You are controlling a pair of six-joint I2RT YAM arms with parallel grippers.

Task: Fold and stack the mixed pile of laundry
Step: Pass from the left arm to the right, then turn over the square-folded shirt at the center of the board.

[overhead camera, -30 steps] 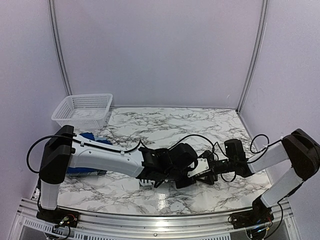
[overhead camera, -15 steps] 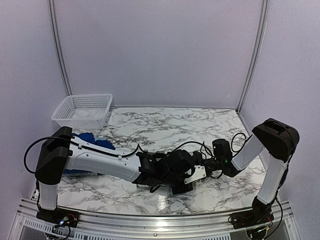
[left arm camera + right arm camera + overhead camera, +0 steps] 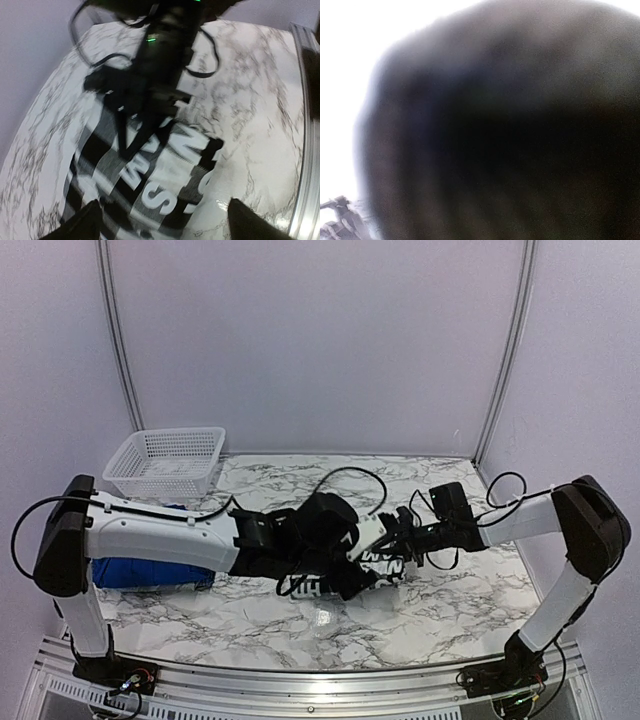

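A black-and-white check flannel shirt with big white letters lies bunched on the marble table at mid-front. In the left wrist view the shirt fills the space just under my left gripper, whose jaws stand wide apart with nothing between them. My left gripper hovers at the shirt's left side. My right gripper reaches in from the right, and its dark fingers close to a point on the shirt's far part. The right wrist view shows only a dark blur. A folded royal-blue shirt lies at the left.
A white lattice basket stands at the back left corner. The left forearm spans above the blue shirt. Loose black cables loop over the middle of the table. A metal rail runs along the front edge.
My left gripper has opened and risen, uncovering the check shirt. My right gripper has moved toward the back of the table and shut.
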